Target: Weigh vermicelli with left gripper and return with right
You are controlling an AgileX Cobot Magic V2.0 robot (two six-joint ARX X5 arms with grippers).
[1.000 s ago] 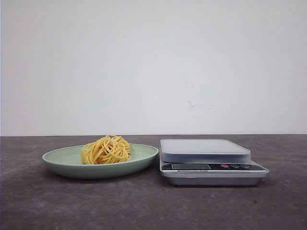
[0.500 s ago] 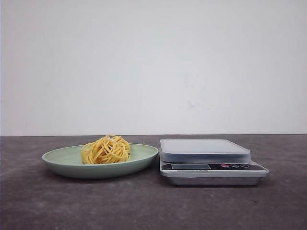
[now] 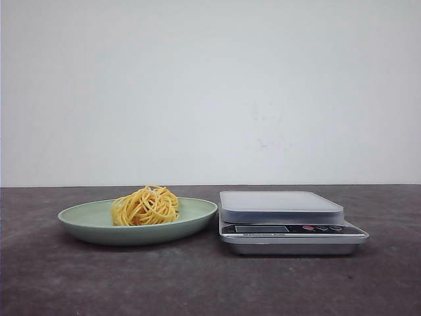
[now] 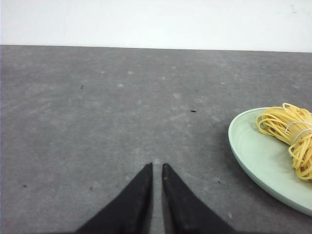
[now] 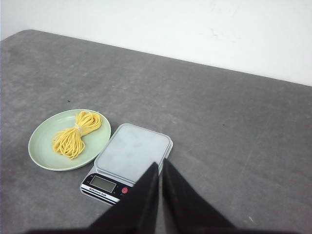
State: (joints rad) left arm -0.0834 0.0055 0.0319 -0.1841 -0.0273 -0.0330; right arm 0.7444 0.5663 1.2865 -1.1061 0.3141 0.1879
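Observation:
A golden-yellow clump of vermicelli (image 3: 145, 205) (image 4: 290, 136) (image 5: 75, 134) lies in a pale green plate (image 3: 85, 220) (image 4: 253, 156) (image 5: 41, 146) left of a silver kitchen scale (image 3: 283, 207) (image 5: 131, 152). The scale's platform is bare. My left gripper (image 4: 157, 165) hangs low over bare table, to the left of the plate, its black fingers shut with only a thin slit between them and nothing held. Held high above the table, my right gripper (image 5: 160, 164) is also shut and empty. Neither gripper shows in the front view.
The dark grey tabletop (image 3: 210, 283) runs back to a white wall (image 3: 210, 92). The scale's display and red button (image 5: 125, 190) face the front edge.

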